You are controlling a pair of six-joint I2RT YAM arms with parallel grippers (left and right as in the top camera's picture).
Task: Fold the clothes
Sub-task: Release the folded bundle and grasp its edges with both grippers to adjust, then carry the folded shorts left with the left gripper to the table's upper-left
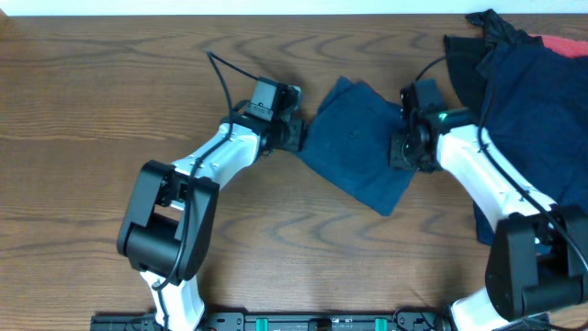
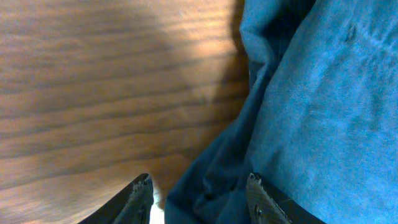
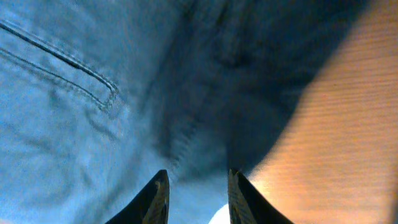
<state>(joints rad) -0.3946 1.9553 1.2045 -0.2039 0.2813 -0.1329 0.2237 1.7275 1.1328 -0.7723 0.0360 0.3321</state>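
Observation:
The dark blue denim-like shorts [image 1: 358,142] lie folded on the wooden table [image 1: 110,110] at the centre. My left gripper [image 1: 296,136] is at their left edge. In the left wrist view its fingers [image 2: 198,190] stand apart with a bunched edge of the shorts [image 2: 311,106] between them. My right gripper [image 1: 401,147] is at their right edge. In the right wrist view its fingers [image 3: 196,186] stand a narrow gap apart over the blurred shorts [image 3: 74,106], beside a stitched pocket seam.
A pile of other clothes [image 1: 533,92] lies at the far right, dark navy with a black piece [image 1: 496,28] and a red piece [image 1: 565,44] at the back. Part of it hangs near the right arm's base.

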